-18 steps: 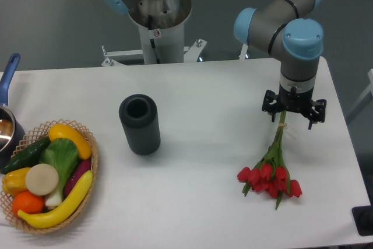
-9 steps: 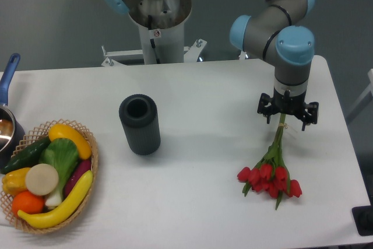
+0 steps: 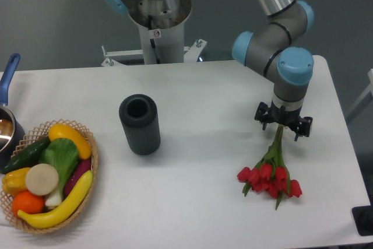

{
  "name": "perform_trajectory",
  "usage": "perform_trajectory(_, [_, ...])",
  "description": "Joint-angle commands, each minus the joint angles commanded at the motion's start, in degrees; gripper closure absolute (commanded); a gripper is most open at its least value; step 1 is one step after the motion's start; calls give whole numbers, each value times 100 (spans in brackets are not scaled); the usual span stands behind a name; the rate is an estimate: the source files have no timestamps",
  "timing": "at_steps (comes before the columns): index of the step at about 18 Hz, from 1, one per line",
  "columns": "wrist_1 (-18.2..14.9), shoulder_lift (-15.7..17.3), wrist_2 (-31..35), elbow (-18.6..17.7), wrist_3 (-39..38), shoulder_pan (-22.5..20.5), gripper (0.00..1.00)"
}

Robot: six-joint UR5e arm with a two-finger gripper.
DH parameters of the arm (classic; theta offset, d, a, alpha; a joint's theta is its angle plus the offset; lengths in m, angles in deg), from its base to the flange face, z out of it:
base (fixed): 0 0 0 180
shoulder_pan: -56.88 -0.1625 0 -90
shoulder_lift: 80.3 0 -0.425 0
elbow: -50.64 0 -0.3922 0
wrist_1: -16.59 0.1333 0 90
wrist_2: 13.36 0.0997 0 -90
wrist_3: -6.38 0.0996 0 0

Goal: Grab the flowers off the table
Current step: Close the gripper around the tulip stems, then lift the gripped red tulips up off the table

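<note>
Fixed camera, looking down on the table (image 3: 192, 202). The flowers (image 3: 270, 174) are at its right front part: red buds toward the front edge, thin green stems running up and back into the gripper (image 3: 282, 125). The gripper points straight down over the top end of the stems, black body seen from above; can't tell finger spacing or whether they pinch the stems. The buds look to be resting on the table. A dark grey cylinder (image 3: 140, 123) with an open top stands upright near the table's middle, well apart from the flowers. A wicker basket (image 3: 88, 155) sits at the left front with banana, cucumber, orange and other produce. A pot (image 3: 7, 123) with a blue handle is cut off at the left edge, just behind the basket.
</note>
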Motion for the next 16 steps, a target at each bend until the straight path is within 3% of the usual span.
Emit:
perform_trajectory(3, [0,-53,-9,53,0,18,54])
perform_trajectory(5, [-9,-62,-18,62,0,18,91])
perform_trajectory(6, [-17,-70,-9,70,9,18,98])
perform_trajectory(10, [-26,8,-35,70,-43,-9,98])
perform_trajectory(16, [-114,439,35,123,-158,-35,98])
